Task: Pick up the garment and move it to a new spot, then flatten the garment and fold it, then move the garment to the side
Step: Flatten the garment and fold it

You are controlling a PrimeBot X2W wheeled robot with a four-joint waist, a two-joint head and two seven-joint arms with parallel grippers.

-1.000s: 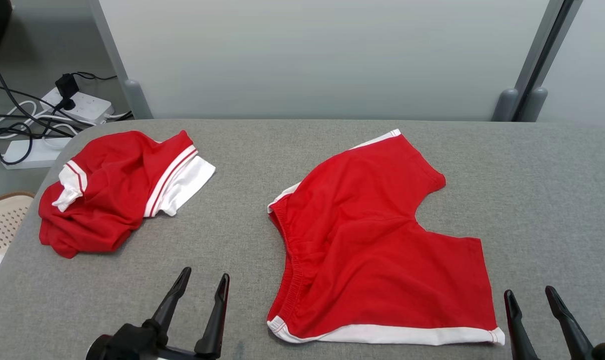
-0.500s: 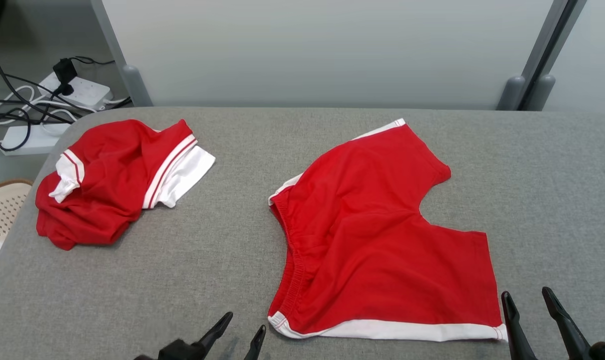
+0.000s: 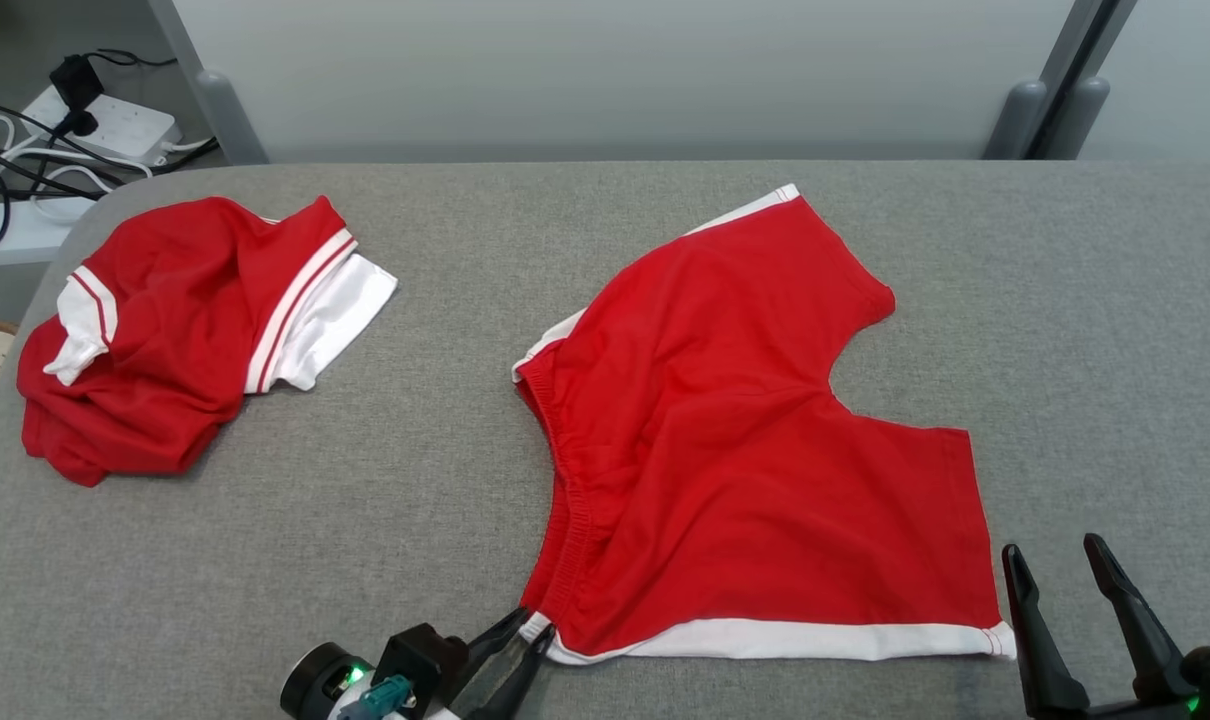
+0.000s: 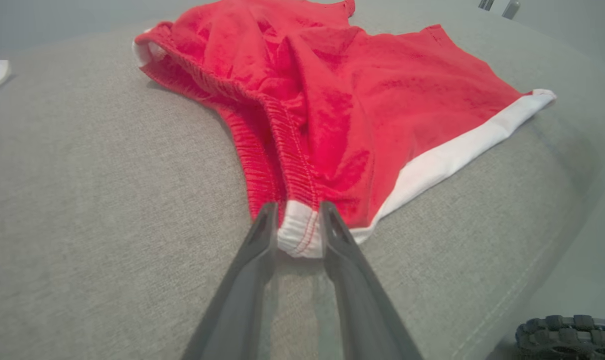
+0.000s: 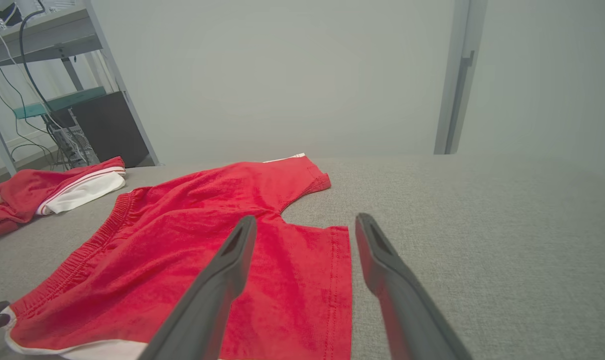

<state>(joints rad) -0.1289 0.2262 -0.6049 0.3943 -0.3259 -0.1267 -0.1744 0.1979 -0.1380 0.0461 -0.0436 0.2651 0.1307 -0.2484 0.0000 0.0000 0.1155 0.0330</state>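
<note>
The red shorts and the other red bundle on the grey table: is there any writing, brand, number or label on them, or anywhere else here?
No readable text anywhere.
Red shorts: plain red cloth with white trim, no print or tag showing.
Crumpled red-and-white garment: stripes, no letters.
Power strip on the floor: any marking is too small to read.

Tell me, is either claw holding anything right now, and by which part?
The left claw grips the red shorts by the white corner where the waistband ends. The right claw is open, holding nothing.
</note>
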